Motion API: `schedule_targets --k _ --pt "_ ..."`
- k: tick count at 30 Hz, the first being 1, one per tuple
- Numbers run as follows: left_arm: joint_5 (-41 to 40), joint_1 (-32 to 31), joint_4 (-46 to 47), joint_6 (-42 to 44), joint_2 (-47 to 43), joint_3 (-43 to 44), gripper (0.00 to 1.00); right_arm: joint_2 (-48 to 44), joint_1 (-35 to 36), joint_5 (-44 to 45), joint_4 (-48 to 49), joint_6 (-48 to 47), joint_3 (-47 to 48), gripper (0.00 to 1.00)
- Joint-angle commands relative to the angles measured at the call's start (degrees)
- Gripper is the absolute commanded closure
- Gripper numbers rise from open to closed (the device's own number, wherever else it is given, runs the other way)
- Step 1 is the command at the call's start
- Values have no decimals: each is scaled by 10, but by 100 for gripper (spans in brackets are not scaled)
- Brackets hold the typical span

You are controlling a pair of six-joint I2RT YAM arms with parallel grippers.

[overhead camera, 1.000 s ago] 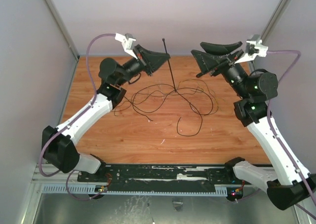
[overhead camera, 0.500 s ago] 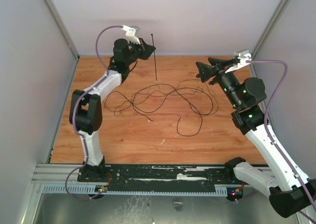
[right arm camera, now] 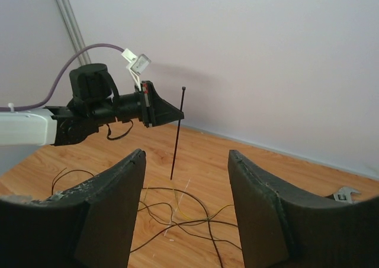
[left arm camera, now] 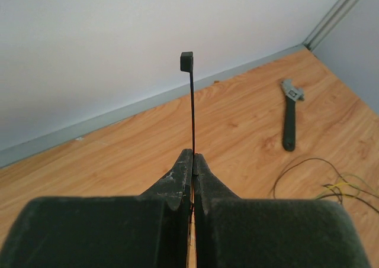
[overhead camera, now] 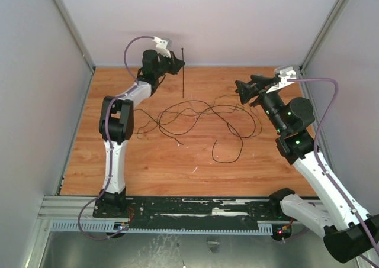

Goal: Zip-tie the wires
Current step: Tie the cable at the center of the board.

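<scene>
Near the rear of the table (overhead camera: 148, 161), a little left of centre, your left gripper (left arm camera: 192, 158) is clamped on the zip tie (left arm camera: 193, 108). It pinches the strip toward its upper end, so the square head stands above the fingers and the long tail hangs straight down. Whether the tip touches the wood, you cannot tell. Nothing is wrapped yet: the wires (overhead camera: 201, 111) sprawl in loose loops mid-table, ungathered and apart from the tie. Judge the task as barely begun, with gathering, looping and threading all left. Your left arm reaches far back toward the rear wall. Your right gripper (right arm camera: 186, 155) hangs unclenched and holds nothing, raised over the wires' right end and facing the tie. A wrench (left arm camera: 289, 123) lies beyond.
</scene>
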Motion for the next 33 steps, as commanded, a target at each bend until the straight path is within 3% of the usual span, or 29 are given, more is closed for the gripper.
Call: schedule_targets --k 1,6,22,28,33 --pt "9 8 41 18 32 30 100 -7 -4 -4 18 -11 -8 41" --pt "14 12 49 9 47 23 100 -9 -4 0 16 -15 -11 40" --pt "79 10 129 -19 -3 -124 100 9 -4 -11 7 -18 -35 37" --pt "114 -5 124 -11 -17 -137 100 22 -5 -58 12 -8 -58 36" --pt "130 -17 120 0 -24 -145 100 50 -3 -80 -39 41 -62 35"
